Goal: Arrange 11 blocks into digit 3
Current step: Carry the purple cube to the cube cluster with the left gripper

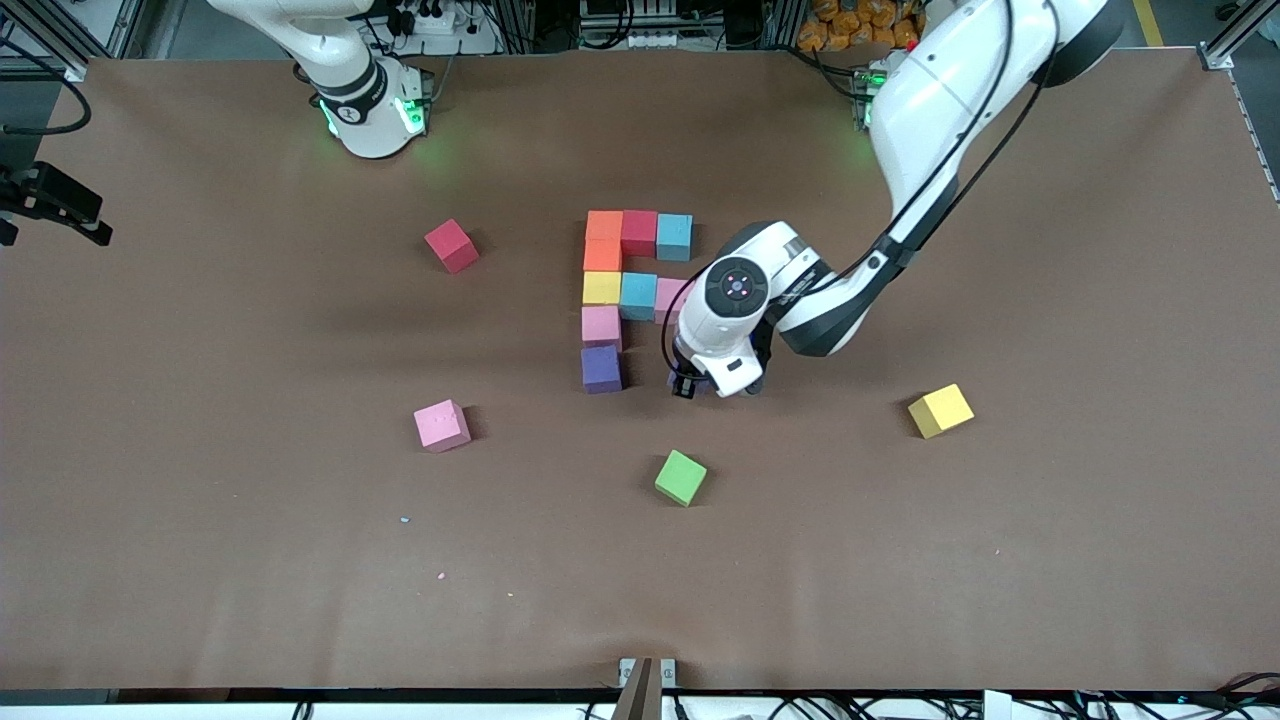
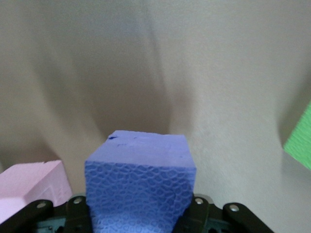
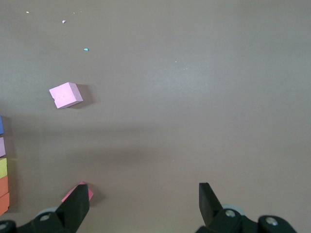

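Note:
Several blocks lie joined at mid-table: an orange (image 1: 604,225), red (image 1: 640,232) and light blue (image 1: 674,237) row, a column down through yellow (image 1: 602,288) and pink (image 1: 601,325) to purple (image 1: 601,368), and a middle row with light blue (image 1: 638,295). My left gripper (image 1: 690,385) is low over the table, a block's width from that purple one. It is shut on another purple block (image 2: 141,179), which its hand hides in the front view. A pink block (image 2: 31,187) lies close by. My right gripper (image 3: 143,204) waits open and empty.
Loose blocks: red (image 1: 451,246) and pink (image 1: 442,425) toward the right arm's end, yellow (image 1: 940,410) toward the left arm's end. A green cube (image 1: 681,477) lies nearer the front camera than the left gripper. Small crumbs (image 1: 405,521) dot the table.

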